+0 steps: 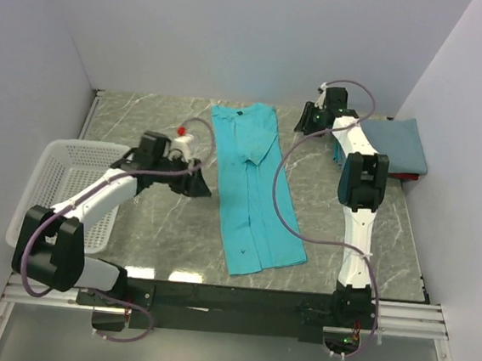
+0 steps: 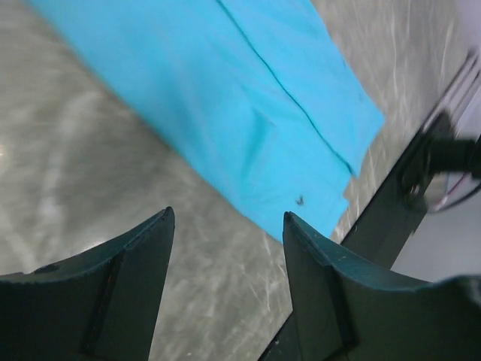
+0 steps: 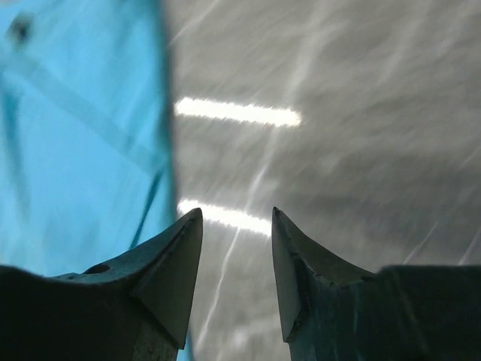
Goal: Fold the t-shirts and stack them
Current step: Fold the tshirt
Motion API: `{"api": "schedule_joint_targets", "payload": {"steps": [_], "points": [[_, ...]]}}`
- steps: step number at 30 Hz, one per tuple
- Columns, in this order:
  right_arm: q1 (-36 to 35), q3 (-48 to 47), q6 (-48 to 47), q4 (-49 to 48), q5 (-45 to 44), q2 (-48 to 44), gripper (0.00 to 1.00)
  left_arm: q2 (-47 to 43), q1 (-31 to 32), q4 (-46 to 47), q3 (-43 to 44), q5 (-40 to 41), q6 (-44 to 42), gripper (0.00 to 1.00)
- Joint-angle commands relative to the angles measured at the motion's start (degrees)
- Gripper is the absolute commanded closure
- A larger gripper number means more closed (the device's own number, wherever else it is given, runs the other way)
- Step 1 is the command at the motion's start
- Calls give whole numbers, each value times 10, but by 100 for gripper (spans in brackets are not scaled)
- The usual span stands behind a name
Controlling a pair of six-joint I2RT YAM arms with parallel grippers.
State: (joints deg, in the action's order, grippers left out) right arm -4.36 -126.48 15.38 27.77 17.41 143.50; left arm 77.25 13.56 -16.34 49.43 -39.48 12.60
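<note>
1. The left tool (image 2: 228, 219) is wide and empty. It hangs over bare counter (image 1: 161, 122), just left of the teal shirt (image 1: 253, 190) at about mid-length and apart from the cloth. If it pinches at this edge it may catch only the top layer. The long fold would then peel open.
2. The teal shirt lies mid-counter as a long strip, sides folded in, collar far and hem near, slightly slanted. At the hem the layers do not line up. If the two ends are lifted unevenly, the next fold will likely come out skewed.
3. The cable (image 1: 283, 172) of the right arm loops down across the shirt's right edge. I cannot tell whether it touches the cloth. If that arm swings, the loop could drag or rumple the strip.
4. The right tool (image 3: 237, 216) has a narrower gap and holds nothing. It sits near the collar end with the shirt's edge just to its left and only counter between its fingers. If it closes here it would likely grip nothing, and if it drops lower it may scrape the counter.
5. The slate shirt (image 1: 398, 143) lies folded at the far right, beside the right arm. A careless carry could nudge it and leave the stack crooked.
6. The basket (image 1: 50, 171) at the left is the only container. I see nothing in it, though the left arm hides part of it.
</note>
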Motion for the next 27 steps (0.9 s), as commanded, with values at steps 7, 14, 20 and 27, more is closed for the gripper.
{"api": "schedule_joint_targets", "payload": {"steps": [7,14,20,27], "points": [[-27,320,-385,46,207,-427,45,-152,258,51,-89,126,-191,30],[-16,687,-533,-81,344,-748,0,-220,338,148,-155,169,-175,1],[-18,762,-1013,276,410,-802,4,-170,377,159,-149,128,-205,1],[-18,857,-1046,244,330,-838,7,-97,525,153,-147,273,-290,11]]}}
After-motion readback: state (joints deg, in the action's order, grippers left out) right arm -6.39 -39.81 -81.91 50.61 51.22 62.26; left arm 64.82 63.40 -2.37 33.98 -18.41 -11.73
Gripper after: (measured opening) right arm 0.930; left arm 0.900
